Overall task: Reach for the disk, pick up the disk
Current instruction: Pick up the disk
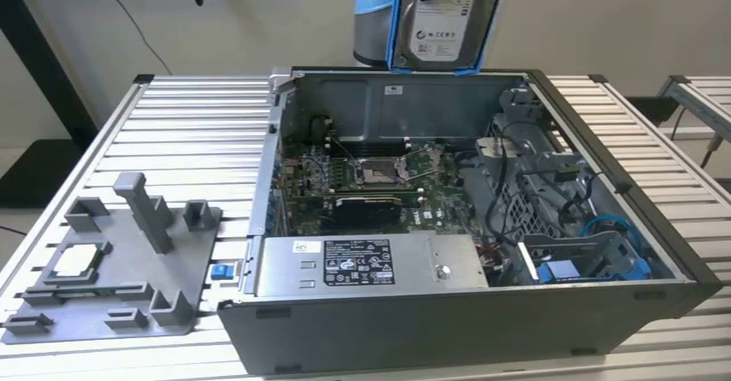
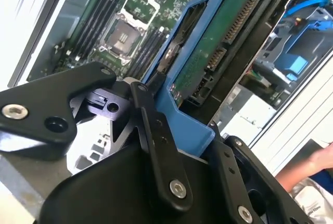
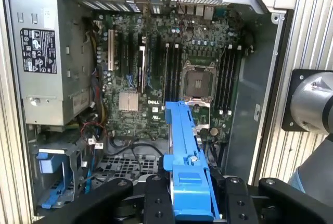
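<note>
Disk hangs upright in the air at the top of the exterior view, above the back wall of the open computer case, its white label facing the camera and its blue frame showing along both edges. Nothing beneath touches it; it is well clear of the case. In both wrist views the gripper has the disk clamped between its black fingers, which press on the two sides of the blue frame, closed only as far as the frame lets them. The second wrist view shows the disk's green underside and its connector edge pointing away from the gripper.

Below the disk, the case lies on its side on a slatted table. Inside are the green board with its processor socket, the grey power box with a black-and-white sticker, and a blue drive cage at the exterior view's right. A grey tray holding a small square chip sits on the table at the exterior view's left, apart from the case. A person's hand appears at the edge of the second wrist view.
</note>
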Robot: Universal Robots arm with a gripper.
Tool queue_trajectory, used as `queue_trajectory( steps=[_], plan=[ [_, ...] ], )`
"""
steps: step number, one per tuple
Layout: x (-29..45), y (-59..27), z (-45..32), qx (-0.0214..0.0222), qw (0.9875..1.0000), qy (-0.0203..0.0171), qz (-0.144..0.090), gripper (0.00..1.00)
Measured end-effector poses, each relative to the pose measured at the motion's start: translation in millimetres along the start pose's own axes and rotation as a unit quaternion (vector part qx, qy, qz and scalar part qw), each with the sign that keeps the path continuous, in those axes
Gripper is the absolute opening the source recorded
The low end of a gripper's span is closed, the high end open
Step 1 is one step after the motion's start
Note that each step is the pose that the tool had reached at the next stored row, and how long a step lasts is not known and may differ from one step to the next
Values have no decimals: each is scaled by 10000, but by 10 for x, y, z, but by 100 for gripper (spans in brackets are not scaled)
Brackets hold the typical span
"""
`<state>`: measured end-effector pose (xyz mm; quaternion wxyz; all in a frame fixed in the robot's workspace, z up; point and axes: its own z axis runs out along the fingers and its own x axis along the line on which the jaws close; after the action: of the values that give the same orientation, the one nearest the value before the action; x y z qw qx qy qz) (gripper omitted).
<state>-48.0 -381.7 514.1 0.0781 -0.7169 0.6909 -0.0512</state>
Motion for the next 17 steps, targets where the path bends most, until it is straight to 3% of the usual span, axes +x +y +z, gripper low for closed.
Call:
queue_trajectory(
  steps=[17],
  plan=[
    [23, -557, 103, 0, 10000, 0, -1, 0]
  ],
)
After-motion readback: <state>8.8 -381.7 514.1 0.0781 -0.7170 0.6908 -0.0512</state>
